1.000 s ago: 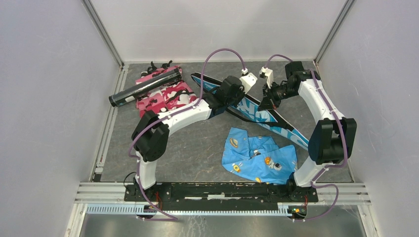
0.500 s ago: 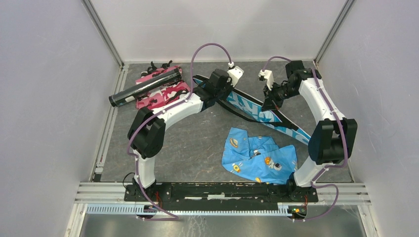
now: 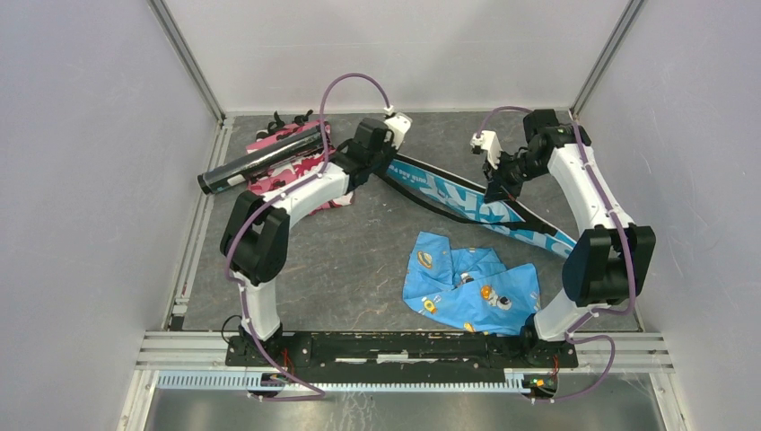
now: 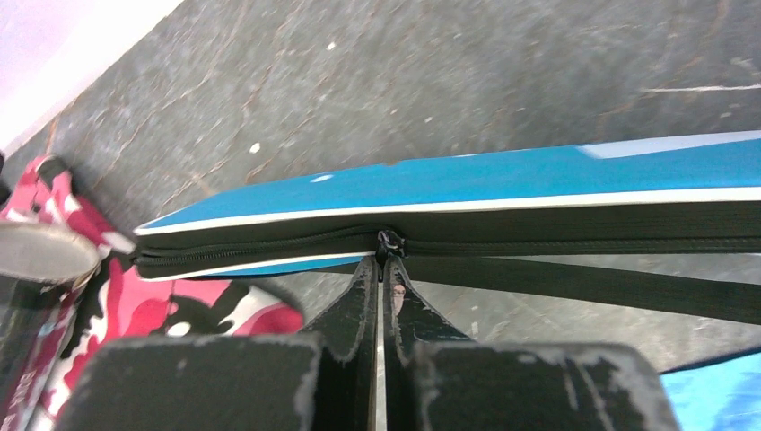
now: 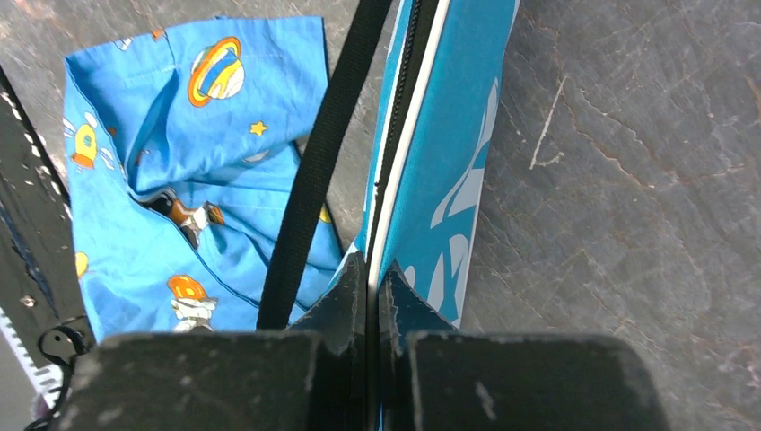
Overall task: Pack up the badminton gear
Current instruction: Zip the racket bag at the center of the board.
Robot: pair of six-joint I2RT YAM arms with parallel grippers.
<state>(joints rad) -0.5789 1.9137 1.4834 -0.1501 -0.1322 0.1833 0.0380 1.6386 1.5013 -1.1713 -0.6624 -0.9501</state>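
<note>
The blue racquet-shaped "SPORT" cover [image 3: 458,199] lies diagonally across the middle of the floor, with its black strap [image 5: 323,162] beside it. My left gripper [image 3: 366,164] is at the cover's far left end. In the left wrist view it [image 4: 384,262] is shut on the zip pull [image 4: 389,242] of the cover [image 4: 538,171]. My right gripper [image 3: 496,190] is shut on the cover's edge near its middle, as the right wrist view [image 5: 371,274] shows. The black tube [image 3: 260,160] lies on the pink bag. Racquets and shuttlecocks are out of view.
The pink camouflage bag [image 3: 292,175] lies at the back left, just beside the left gripper, and shows in the left wrist view [image 4: 188,310]. The blue cartoon-print cloth [image 3: 471,287] lies crumpled at the front right, below the cover. Walls enclose the floor on three sides.
My left gripper has moved left and back along the cover's zip edge towards the pink bag. The cover's left end has not swung with it. The right gripper has shifted slightly right.
</note>
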